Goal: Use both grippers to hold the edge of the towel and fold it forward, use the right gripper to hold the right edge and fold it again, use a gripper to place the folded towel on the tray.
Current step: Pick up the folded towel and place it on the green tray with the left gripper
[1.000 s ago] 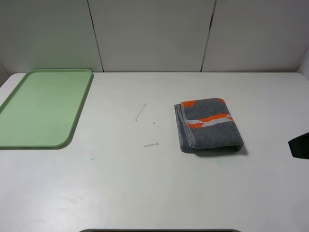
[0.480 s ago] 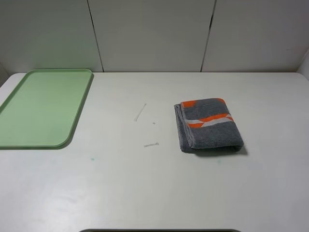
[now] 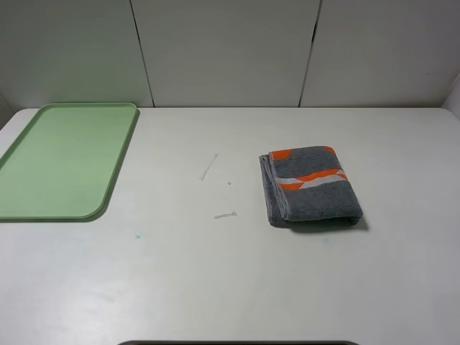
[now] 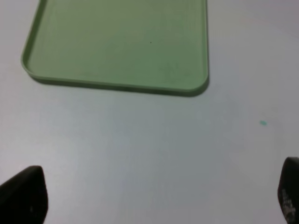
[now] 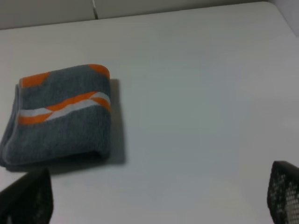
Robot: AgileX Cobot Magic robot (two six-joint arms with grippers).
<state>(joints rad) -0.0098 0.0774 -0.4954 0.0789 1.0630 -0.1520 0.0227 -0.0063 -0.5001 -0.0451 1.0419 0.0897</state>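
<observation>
Over bare counter [image 3: 230, 287], the left gripper [image 4: 154, 200] hangs spread wide, empty, facing the green tray [image 4: 117, 42] at the far-left corner. Equally wide, the right gripper [image 5: 154, 196] faces the folded towel [image 5: 60, 114] right of centre. Thin white scraps [image 3: 209, 167] lie between tray and towel.

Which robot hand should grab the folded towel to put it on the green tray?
Probably the right hand: it is open and the towel lies just in front of it. The left hand, also open, faces only the tray.
</observation>
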